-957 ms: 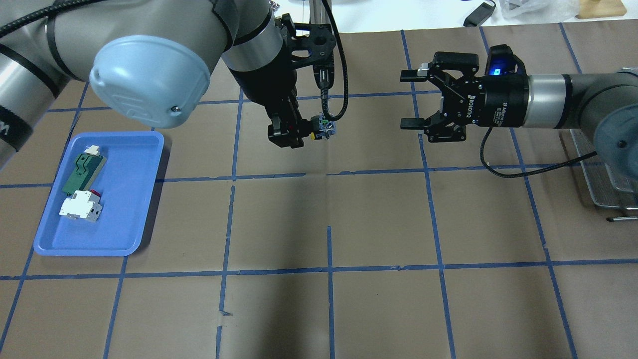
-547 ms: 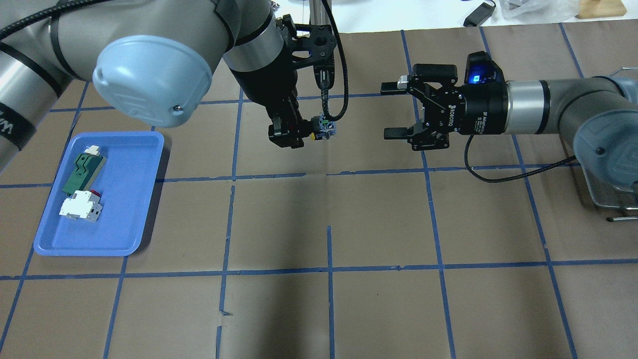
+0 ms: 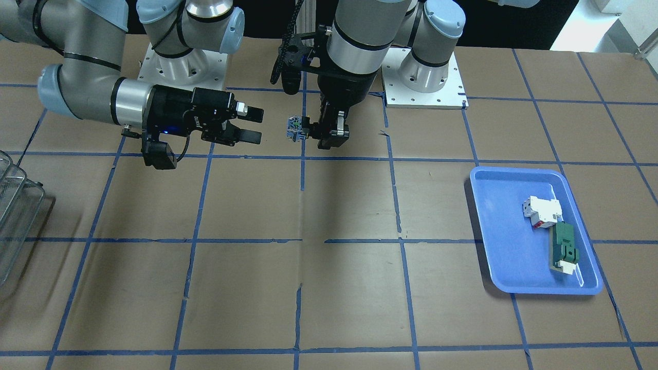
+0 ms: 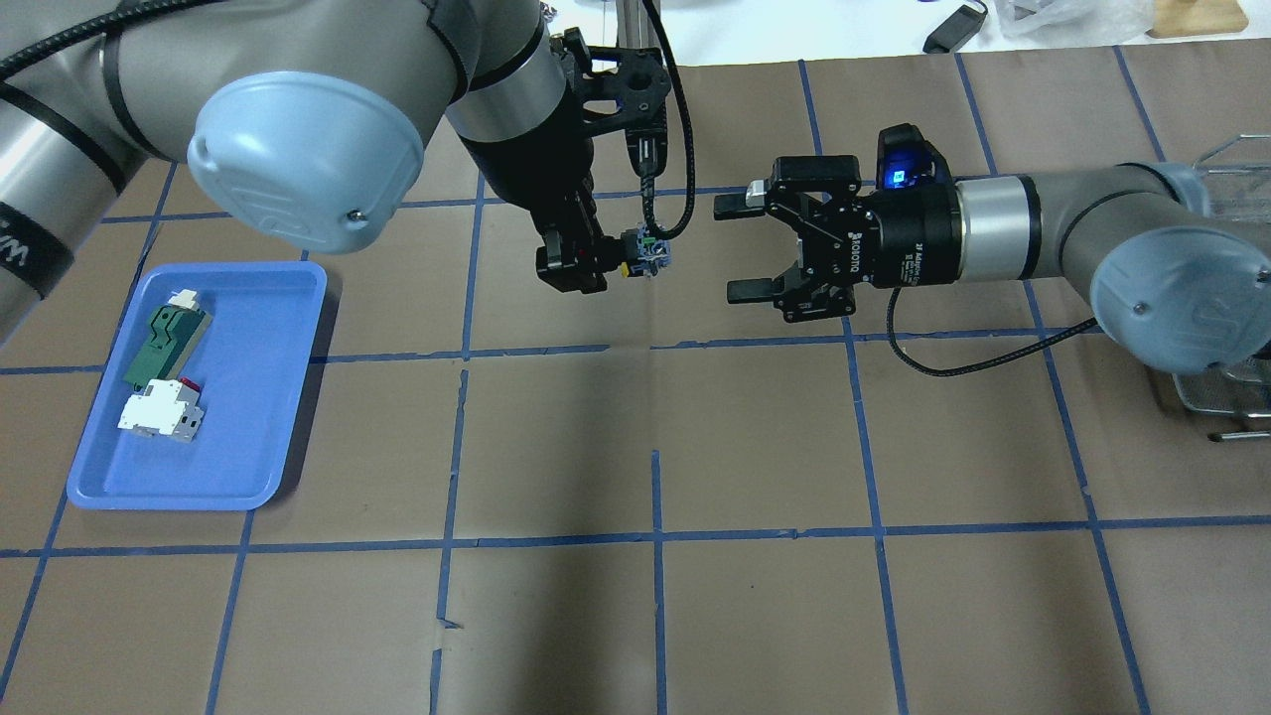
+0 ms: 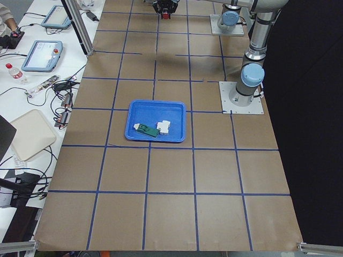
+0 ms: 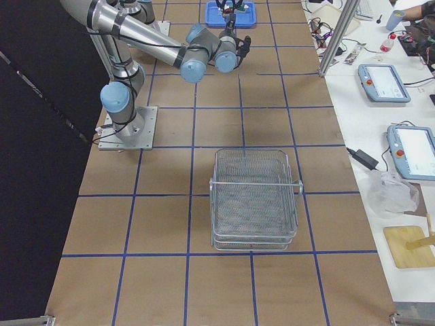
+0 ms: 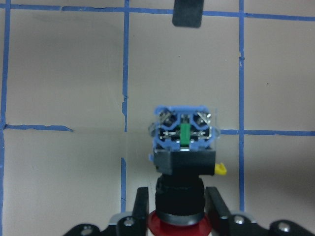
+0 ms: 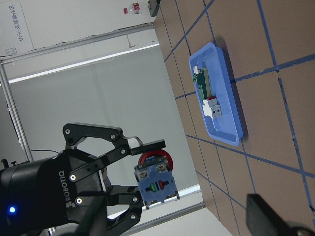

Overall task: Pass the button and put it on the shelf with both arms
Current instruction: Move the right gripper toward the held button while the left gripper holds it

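While aloft, red-capped, blue-backed button (image 7: 183, 164).

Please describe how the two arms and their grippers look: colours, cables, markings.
The left arm and right arm are silver-grey tubes with light-blue joint caps. The left gripper and right gripper are black, two-fingered; the right shows white ROBOTIQ lettering, a blue light and a looping black cable.

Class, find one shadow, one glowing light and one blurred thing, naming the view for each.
Overhead exterior: a dark shadow lies on the brown papered table beneath the silver-grey left arm; a blue light glows on the black two-finger right gripper. Right wrist-mounted: that gripper's near fingertip is blurred.
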You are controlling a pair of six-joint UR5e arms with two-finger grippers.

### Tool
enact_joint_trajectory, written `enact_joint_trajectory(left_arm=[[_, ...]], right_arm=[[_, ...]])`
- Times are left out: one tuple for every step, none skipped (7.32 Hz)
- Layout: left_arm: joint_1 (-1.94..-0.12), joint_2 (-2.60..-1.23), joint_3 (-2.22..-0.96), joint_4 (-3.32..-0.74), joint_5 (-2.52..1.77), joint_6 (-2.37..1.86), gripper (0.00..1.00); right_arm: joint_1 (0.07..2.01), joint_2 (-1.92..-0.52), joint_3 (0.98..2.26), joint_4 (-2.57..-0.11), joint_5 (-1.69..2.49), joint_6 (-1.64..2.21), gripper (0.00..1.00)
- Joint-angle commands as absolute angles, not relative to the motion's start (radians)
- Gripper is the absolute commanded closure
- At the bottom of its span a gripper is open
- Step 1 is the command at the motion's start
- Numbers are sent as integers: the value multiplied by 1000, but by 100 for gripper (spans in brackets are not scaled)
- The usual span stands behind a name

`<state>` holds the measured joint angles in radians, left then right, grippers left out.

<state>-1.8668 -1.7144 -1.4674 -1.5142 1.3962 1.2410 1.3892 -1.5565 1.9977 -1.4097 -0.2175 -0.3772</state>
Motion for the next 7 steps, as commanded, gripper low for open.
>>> enact_joint_trajectory(left_arm=[[-1867,-1720,-1467,-1513,1396,1241,100],[-1867,-1712,-1466,-1508,1396,1241,100],[-1867,-1710,-1466,-1506,1396,1241,100],[-1865,-1710,-1466,-1506,1396,1241,100],[-1865,-1707,-1468,-1506,1396,1243,100],[-1865,-1704,-1468,-1506,1394,1243,100],[-1865,-1701,-1468,-1506,1394,1243,100]], right_arm=[[1417,-1552,1997,-1410,-216,-402,0],[1425,-1552,1997,-1410,-216,-402,0],[1434,-1552,1997,-1408,-210,-402,0],[1442,-1551,1997,-1407,-203,-400,0],[1443,-1551,1997,-1402,-192,-396,0],[1447,-1552,1997,-1399,-154,-394,4],[1454,-1549,1997,-1405,-134,-405,5]])
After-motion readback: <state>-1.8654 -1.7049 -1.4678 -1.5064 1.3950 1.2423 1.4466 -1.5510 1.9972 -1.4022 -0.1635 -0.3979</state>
